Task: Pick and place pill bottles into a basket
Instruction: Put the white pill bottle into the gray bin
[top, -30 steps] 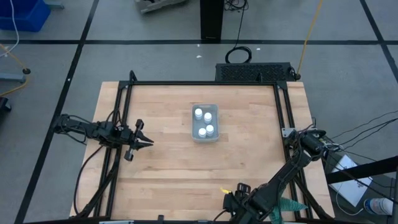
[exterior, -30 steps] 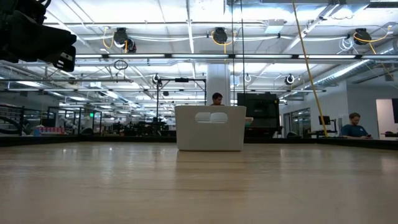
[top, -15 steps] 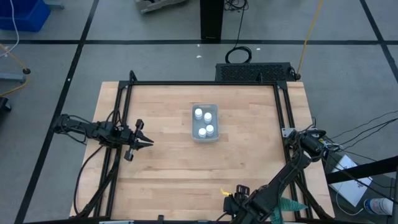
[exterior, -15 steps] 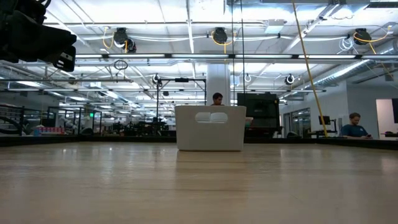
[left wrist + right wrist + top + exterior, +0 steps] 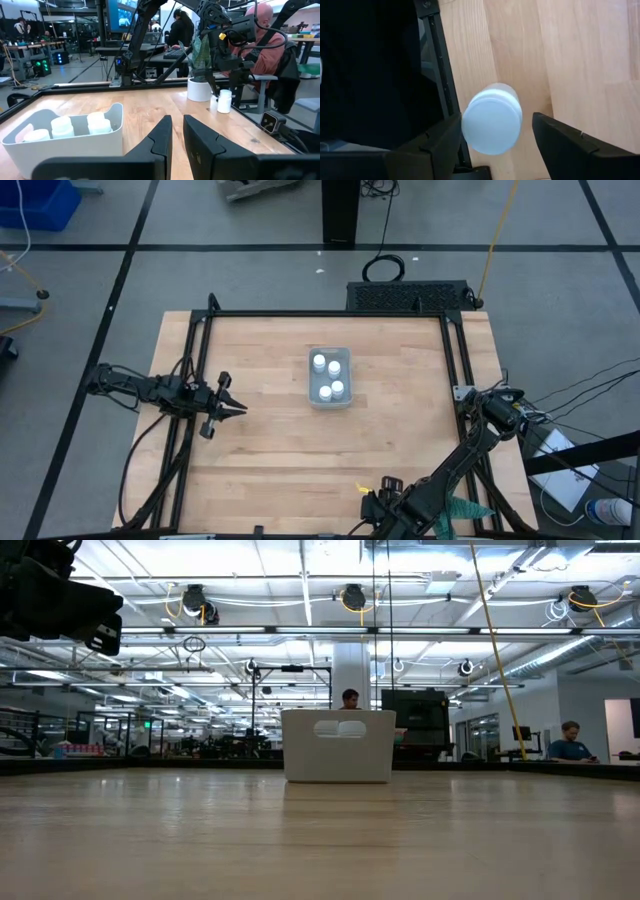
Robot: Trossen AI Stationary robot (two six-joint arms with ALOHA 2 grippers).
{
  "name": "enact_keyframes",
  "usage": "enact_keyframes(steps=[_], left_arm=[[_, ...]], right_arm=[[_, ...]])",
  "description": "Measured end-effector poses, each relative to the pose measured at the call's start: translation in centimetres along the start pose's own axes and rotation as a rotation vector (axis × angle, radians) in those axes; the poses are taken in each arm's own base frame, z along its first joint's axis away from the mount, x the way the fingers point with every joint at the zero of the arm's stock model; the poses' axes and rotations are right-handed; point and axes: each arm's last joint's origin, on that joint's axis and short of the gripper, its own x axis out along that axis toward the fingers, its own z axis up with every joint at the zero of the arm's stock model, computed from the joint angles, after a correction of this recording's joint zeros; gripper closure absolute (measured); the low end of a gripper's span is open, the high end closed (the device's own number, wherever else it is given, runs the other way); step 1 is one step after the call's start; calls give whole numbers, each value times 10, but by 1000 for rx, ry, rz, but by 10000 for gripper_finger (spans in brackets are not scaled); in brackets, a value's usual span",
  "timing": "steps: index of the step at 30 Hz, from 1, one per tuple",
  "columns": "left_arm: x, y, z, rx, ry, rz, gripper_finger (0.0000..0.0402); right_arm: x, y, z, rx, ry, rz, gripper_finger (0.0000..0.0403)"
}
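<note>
The pale basket (image 5: 329,393) stands at the table's middle with several white pill bottles (image 5: 326,377) upright in it; it also shows in the low view (image 5: 338,745) and the left wrist view (image 5: 65,137). One more white bottle (image 5: 492,125) stands upright on the table at the near edge, next to the plant's white pot (image 5: 199,90). My right gripper (image 5: 495,137) is open and points down over it, one finger on each side of the cap. My left gripper (image 5: 240,408) hovers at the table's left, slightly open and empty. My right gripper stands astride the loose bottle's cap (image 5: 490,131) from above, pointing down. One finger's edge (image 5: 451,135) lies against the cap's outline and the other stands apart. I cannot tell whether it touches. The bottle stands on the table.
A green spiky plant (image 5: 465,510) in a white pot stands at the near right corner, close by my right gripper (image 5: 225,75). A black frame rail (image 5: 440,75) runs along the table edge beside the loose bottle. People sit beyond the table.
</note>
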Motion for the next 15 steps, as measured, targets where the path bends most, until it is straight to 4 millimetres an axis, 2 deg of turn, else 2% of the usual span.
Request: enact_keyframes(steps=[7,12,15], left_arm=[[0,0,0,0,0,-1,350],[0,0,0,0,0,-1,350],[0,0,0,7,0,0,350]], right_arm=[[0,-1,0,-13,-3,-8,211],[0,-6,8,-45,-8,-11,250],[1,-10,14,-78,-11,-19,254]])
